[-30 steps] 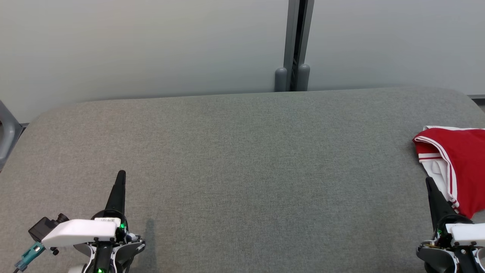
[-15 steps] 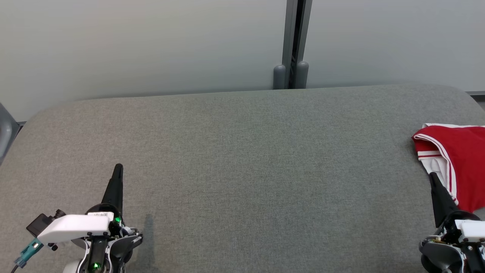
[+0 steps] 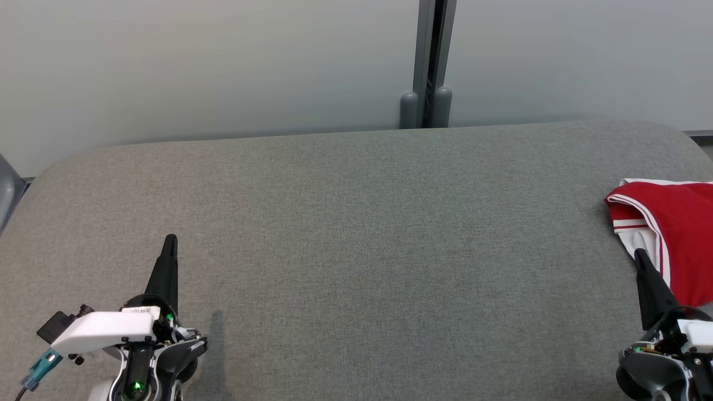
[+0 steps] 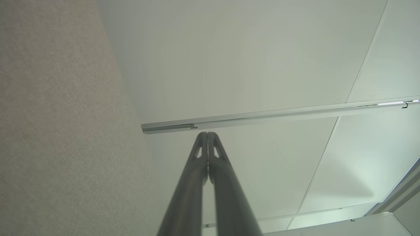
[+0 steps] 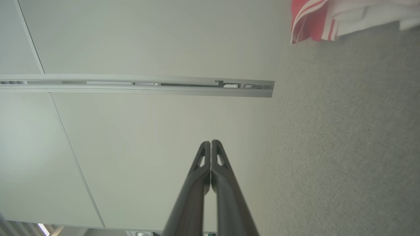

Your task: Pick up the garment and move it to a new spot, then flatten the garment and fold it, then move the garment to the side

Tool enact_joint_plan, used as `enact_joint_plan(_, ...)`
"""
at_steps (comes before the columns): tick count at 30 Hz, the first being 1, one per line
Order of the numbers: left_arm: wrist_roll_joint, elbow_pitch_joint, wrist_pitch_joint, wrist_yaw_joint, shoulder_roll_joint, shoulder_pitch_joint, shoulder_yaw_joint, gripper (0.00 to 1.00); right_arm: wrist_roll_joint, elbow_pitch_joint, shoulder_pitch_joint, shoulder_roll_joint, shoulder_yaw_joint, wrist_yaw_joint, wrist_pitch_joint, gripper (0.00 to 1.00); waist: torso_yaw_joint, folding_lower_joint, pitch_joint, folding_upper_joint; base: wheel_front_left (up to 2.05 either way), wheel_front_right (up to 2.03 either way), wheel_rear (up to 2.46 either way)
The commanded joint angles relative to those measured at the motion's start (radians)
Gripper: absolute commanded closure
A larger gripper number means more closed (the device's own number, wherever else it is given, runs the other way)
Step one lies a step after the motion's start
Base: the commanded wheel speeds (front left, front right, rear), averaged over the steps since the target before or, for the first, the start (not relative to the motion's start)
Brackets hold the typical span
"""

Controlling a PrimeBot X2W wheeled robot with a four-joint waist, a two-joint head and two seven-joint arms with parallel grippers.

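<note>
**Red garment at the table's right edge**

Garment (image 3: pixel 682 239), red with white stripes, lies loosely folded over at the far right of the grey table (image 3: pixel 356 250). Right claw (image 3: pixel 640 256) is pinched shut and empty, tip just beside the hem. Left claw (image 3: pixel 170 239) is likewise shut, well apart. Scene fits a garment awaiting pickup or one already set aside. Either way, don't snag the hem.

The red garment (image 3: pixel 680 234) runs off the head view's right edge, so its full shape is unclear.
</note>
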Motion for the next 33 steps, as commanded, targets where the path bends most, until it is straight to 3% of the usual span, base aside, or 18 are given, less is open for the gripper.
enact_joint_plan(1, -0.001, -0.001, 0.006, -0.006, 0.006, -0.013, 0.004, 1.00, 0.007, -0.004, -0.006, -0.008, -0.002, 0.000, 0.004, 1.00, 0.000, 0.0000, 0.000, 0.0000, 0.00, 0.00, 0.00)
enact_joint_plan(33, -0.001, -0.001, 0.006, -0.005, 0.006, -0.013, 0.004, 1.00, 0.007, -0.004, -0.006, -0.008, -0.002, 0.000, 0.003, 1.00, 0.000, 0.0000, 0.000, 0.0000, 0.00, 0.00, 0.00)
